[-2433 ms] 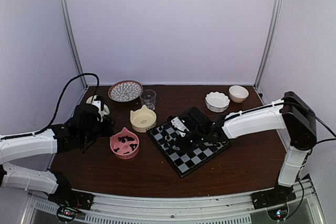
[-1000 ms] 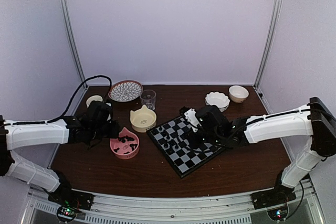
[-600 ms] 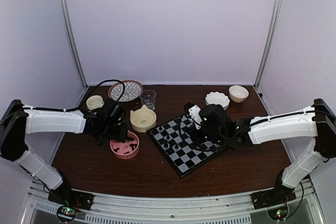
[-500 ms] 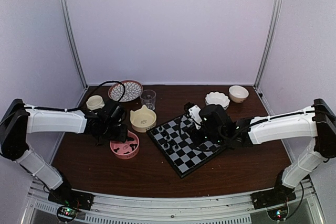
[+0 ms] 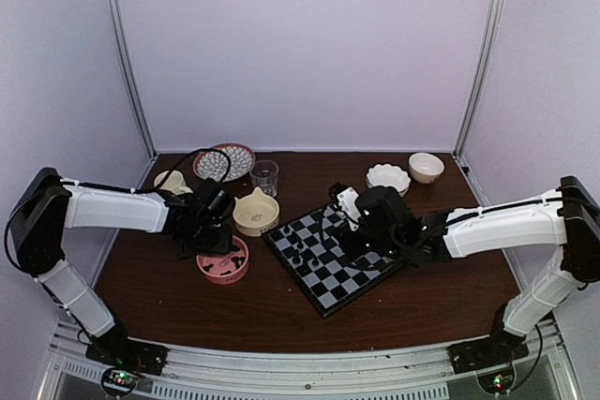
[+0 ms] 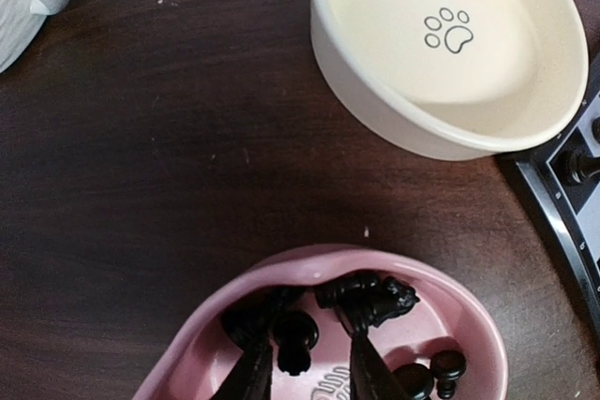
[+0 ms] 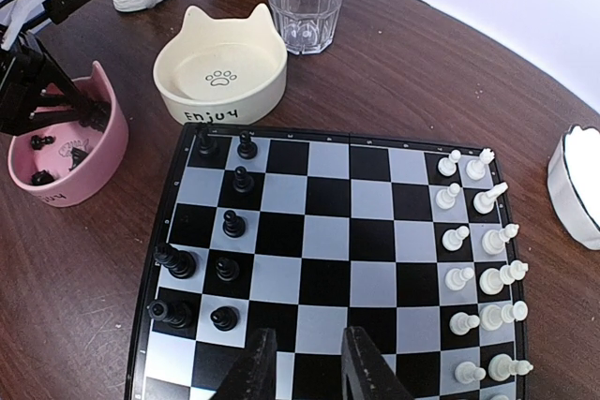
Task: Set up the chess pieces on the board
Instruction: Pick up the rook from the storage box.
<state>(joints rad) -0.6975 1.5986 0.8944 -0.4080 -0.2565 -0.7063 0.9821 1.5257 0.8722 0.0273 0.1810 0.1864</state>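
Inside the pink bowl (image 6: 417, 275) my narrowly parted left tool (image 6: 305, 325) straddled a chess piece (image 6: 293, 344); crowded neighbours might jam its pinch.

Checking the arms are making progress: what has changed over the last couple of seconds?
The left claw dipped into the pink bowl, fingers either side of a black pawn, not gripping it yet. The right claw drew back to the right and hangs open over the board, empty. The cream bowl and the glass stayed put.
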